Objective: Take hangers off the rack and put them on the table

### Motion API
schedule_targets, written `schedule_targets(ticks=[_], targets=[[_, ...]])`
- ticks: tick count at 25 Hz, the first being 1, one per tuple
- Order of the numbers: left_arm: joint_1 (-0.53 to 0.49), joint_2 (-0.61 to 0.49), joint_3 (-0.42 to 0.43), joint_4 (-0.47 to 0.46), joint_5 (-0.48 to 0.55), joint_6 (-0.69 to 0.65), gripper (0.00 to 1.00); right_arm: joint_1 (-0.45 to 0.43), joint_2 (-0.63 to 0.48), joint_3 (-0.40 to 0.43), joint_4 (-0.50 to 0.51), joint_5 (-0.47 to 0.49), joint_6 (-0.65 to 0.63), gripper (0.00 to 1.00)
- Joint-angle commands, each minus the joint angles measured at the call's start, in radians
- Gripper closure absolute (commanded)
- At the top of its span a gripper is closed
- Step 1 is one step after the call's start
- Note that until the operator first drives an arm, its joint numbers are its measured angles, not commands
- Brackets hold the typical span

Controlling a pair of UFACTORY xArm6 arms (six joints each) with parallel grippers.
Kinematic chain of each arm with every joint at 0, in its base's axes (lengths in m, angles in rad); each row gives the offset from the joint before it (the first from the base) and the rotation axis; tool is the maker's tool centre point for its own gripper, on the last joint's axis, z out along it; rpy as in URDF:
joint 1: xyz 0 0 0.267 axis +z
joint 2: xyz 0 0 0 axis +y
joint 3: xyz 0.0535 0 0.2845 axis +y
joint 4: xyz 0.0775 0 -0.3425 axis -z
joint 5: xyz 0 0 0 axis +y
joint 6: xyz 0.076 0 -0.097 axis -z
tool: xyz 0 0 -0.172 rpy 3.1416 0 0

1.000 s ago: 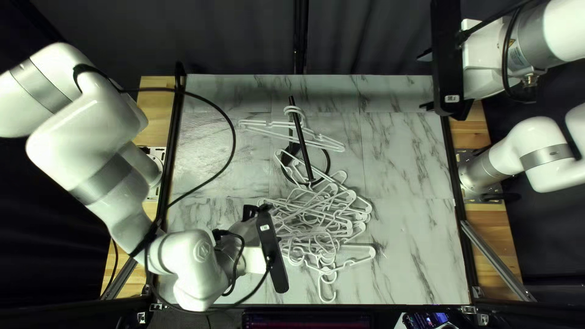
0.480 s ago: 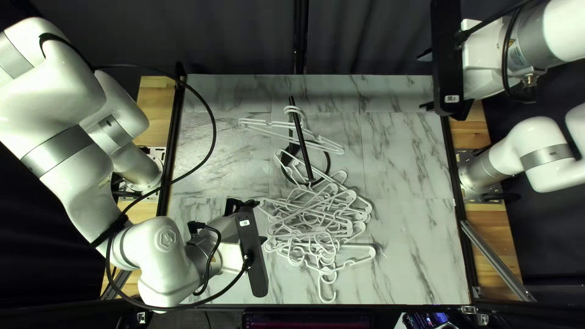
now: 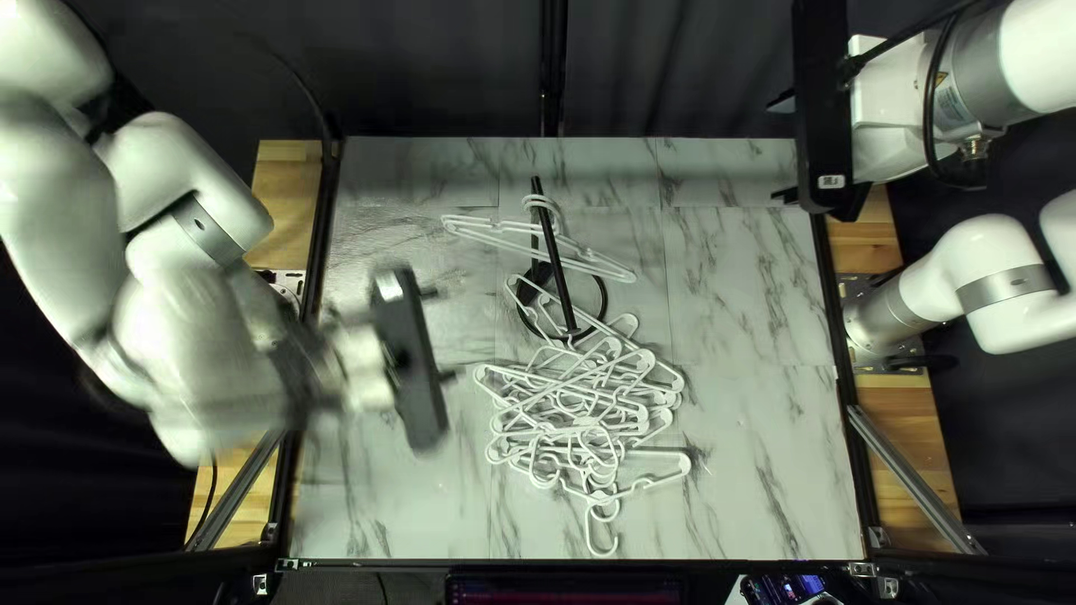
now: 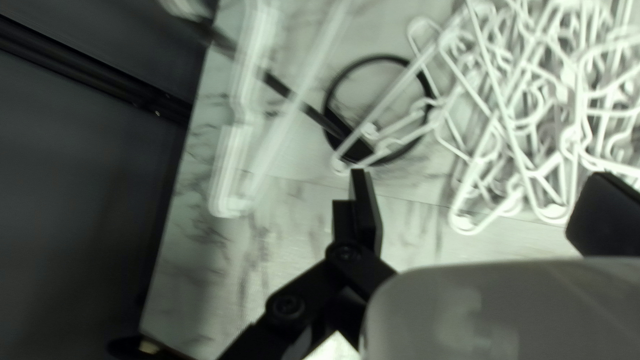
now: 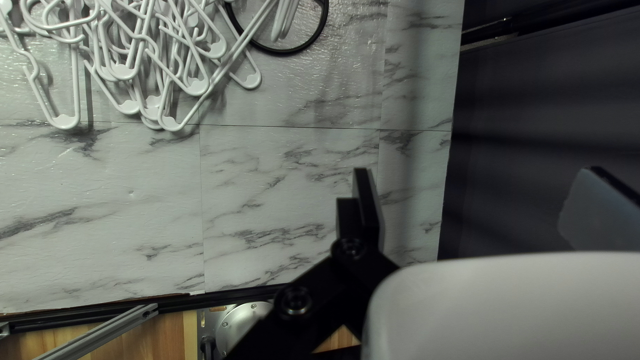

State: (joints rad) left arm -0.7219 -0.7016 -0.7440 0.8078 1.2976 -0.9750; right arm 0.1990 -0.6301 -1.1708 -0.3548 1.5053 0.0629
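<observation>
Tangled white hangers (image 3: 577, 420) on marble-patterned bench (image 3: 751, 448) overlap base of black rack (image 3: 564, 294); more hang above. Dark curtain (image 3: 426, 67) behind. Left gripper (image 3: 441, 334), right gripper (image 3: 773, 149): both jaws spread, white labels (image 3: 831, 182).

High up, one camera slants down over the table (image 3: 751, 448) toward the dark curtain (image 3: 448, 78); two closer ones, on the wrists, both catch the heaped hangers (image 5: 65, 121) and the rack's black ring (image 5: 293, 51).

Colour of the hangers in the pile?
White, all of the visible hangers; shows best in the left wrist view.
</observation>
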Motion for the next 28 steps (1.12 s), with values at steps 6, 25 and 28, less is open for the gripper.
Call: schedule_targets(ticks=[6, 25, 28], targets=[[0.342, -0.325, 0.013, -0.338, -0.136, 0.524, 0.0, 0.0, 0.0, 0.0, 0.0, 0.0, 0.0, 0.0], [1.054, -0.309, -0.349, -0.963, 0.106, 1.244, 0.0, 0.0, 0.0, 0.0, 0.0, 0.0, 0.0, 0.0], [1.053, -0.29, -0.414, -0.952, 0.153, 1.239, 0.0, 0.0, 0.0, 0.0, 0.0, 0.0, 0.0, 0.0]])
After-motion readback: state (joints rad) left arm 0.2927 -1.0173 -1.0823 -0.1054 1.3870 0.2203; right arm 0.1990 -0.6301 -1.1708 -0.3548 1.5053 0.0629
